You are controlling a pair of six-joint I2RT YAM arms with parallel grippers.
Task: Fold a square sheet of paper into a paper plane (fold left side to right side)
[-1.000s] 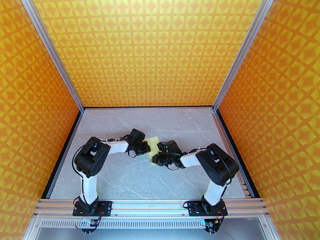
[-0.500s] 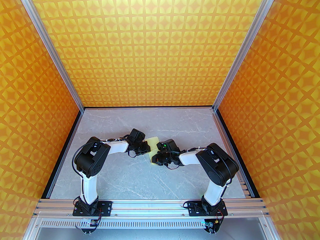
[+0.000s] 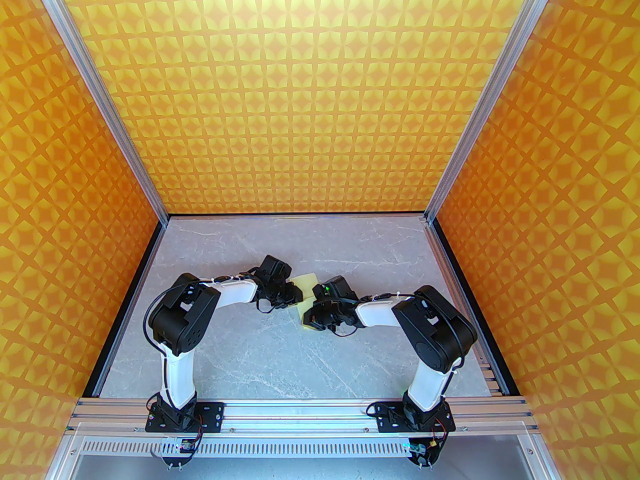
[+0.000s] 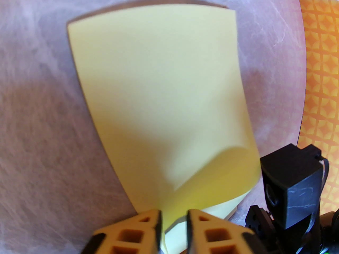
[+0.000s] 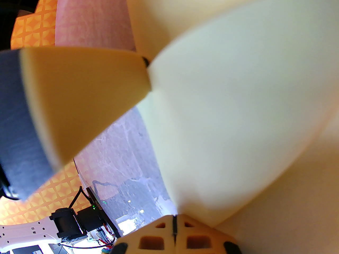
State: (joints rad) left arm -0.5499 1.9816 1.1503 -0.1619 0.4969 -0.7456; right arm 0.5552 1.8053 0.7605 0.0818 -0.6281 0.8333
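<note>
Left wrist view: left gripper [image 4: 173, 218] stands slightly parted astride the near edge of the square sheet of paper [image 4: 159, 75] on the table [image 4: 39, 115] — its curled flap lies rightward, pinched tight by the right gripper [image 5: 174, 220].

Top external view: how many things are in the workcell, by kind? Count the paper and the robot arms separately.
Pale yellow paper sheet: 1
Robot arms: 2 (left arm, right arm)
Total: 3
</note>
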